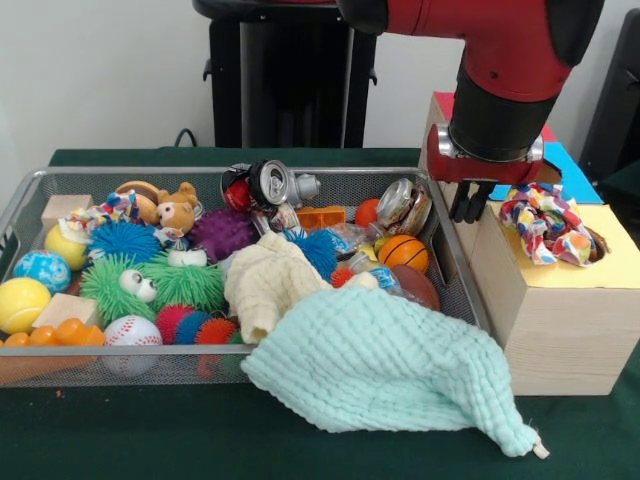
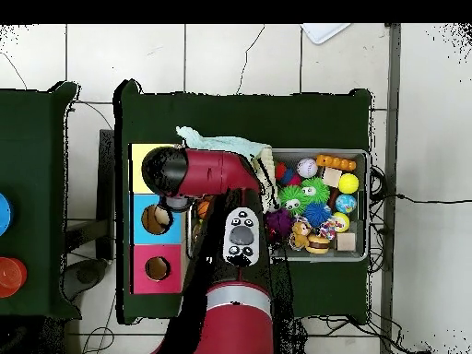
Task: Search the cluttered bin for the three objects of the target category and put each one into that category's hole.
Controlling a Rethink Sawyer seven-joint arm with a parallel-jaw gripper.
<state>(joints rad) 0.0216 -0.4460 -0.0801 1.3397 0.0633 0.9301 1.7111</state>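
The wire mesh bin [image 1: 20,205] holds toys, cans and cloths. One ruffled printed fabric piece [image 1: 547,224] lies bunched on the yellow top [image 1: 605,268] of the wooden box, partly hiding the hole. Another printed piece [image 1: 103,212] lies at the bin's far left, by a teddy bear. A third does not show. My gripper [image 1: 471,203] hangs closed and empty just left of the fabric on the box, at the box's edge beside the bin. In the overhead view the arm [image 2: 189,171] covers the gripper and most of the yellow top [image 2: 141,154].
A mint waffle cloth [image 1: 385,368] hangs over the bin's front rim onto the table. A cream cloth [image 1: 264,282] lies mid-bin. The blue-topped box [image 2: 155,219] and the red-topped box [image 2: 157,268] stand in a row with the yellow one. Balls, spiky toys and cans fill the bin [image 2: 367,207].
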